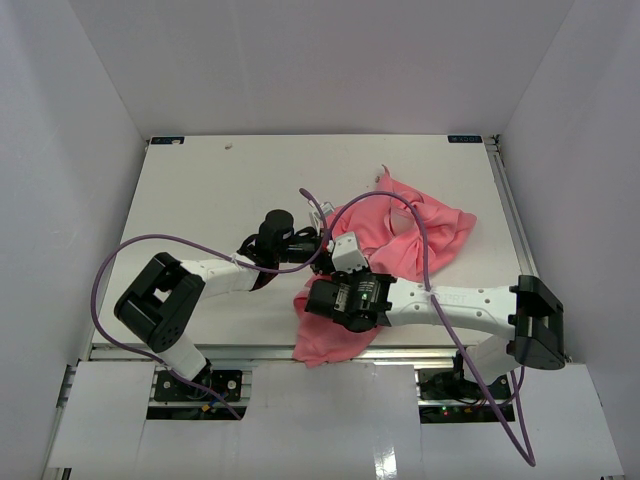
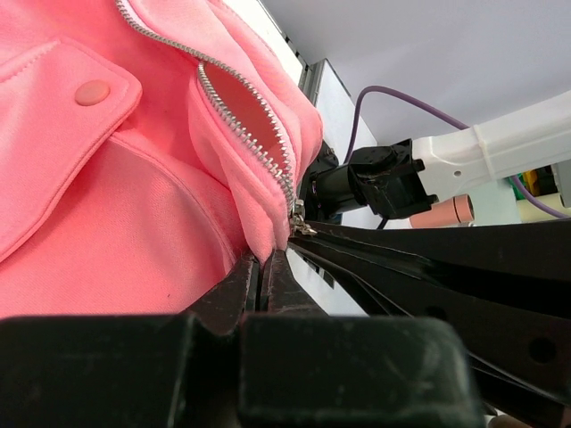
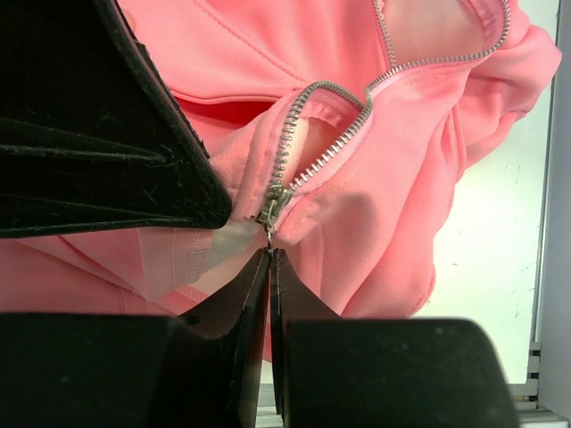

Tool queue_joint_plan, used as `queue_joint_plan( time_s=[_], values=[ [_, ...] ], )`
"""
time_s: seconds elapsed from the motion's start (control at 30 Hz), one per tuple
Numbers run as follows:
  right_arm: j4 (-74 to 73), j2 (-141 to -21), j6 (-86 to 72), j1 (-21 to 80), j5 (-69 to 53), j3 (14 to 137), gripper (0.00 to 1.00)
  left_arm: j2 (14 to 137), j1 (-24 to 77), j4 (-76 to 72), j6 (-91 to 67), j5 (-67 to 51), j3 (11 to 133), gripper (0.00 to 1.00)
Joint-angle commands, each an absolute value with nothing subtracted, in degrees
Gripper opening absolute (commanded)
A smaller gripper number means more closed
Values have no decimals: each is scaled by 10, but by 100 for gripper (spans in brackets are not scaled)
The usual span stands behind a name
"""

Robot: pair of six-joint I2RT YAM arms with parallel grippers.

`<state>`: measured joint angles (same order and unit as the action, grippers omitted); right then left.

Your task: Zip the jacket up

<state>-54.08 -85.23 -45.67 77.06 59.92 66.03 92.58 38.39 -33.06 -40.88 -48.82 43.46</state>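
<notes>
The salmon-pink jacket [image 1: 400,232] lies crumpled at the table's centre right. Its metal zipper [image 3: 332,147] is open above the slider [image 3: 274,205], which sits near the bottom hem. My right gripper [image 3: 269,254] is shut on the slider's small pull tab, just below the slider. My left gripper [image 2: 265,259] is shut on the jacket's hem fabric [image 2: 259,223] right beside the slider [image 2: 297,220]. In the top view both grippers, left [image 1: 318,247] and right [image 1: 312,295], meet at the jacket's near-left edge. The left fingers [image 3: 98,134] show at the upper left of the right wrist view.
The white table [image 1: 220,190] is walled on three sides by white panels. A purple cable [image 1: 420,250] from the right arm arcs over the jacket; another [image 1: 100,290] loops beside the left arm. The table's right rail [image 3: 553,267] is near the jacket.
</notes>
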Motion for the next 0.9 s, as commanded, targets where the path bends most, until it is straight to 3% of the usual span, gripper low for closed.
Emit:
queue_joint_plan(
  time_s=[0.0,0.87],
  values=[
    [-543,-826,-446,773,660,705,8,919,386,-321,-396,-489,437,0],
    [-544,-821,-388,765,677,717,8,912,386,-316,-386,-481,434,0]
  ],
)
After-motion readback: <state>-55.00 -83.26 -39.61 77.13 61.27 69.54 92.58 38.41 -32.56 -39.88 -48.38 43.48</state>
